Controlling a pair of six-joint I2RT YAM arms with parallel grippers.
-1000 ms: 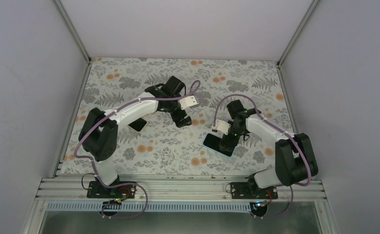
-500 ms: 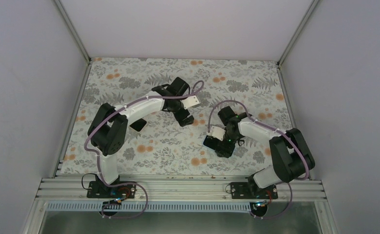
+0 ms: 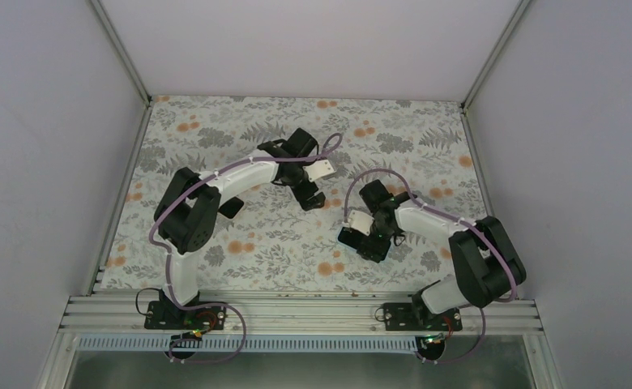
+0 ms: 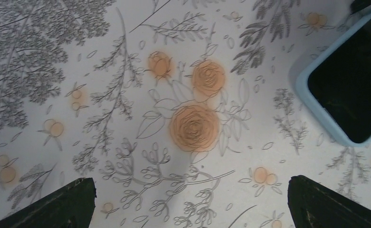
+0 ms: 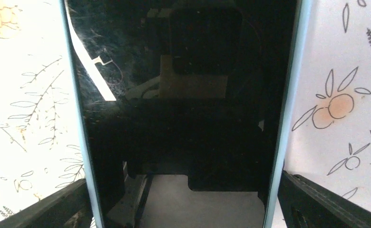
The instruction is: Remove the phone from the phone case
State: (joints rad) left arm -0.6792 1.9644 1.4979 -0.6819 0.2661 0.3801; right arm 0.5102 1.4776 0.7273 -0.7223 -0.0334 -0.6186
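Right gripper (image 5: 183,202): jaws stood wide, straddling cased phone (image 5: 183,95), grasping nothing. Left gripper (image 4: 193,202): wide, empty, above bench (image 4: 102,71). Right gripper had since edged downward.

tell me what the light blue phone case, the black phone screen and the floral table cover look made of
Light blue phone case: probably matte silicone or plastic, its rim dull. Black phone screen: glossy glass, showing reflections and smudges. Floral table cover: matte printed sheet, cloth or vinyl, cannot tell.
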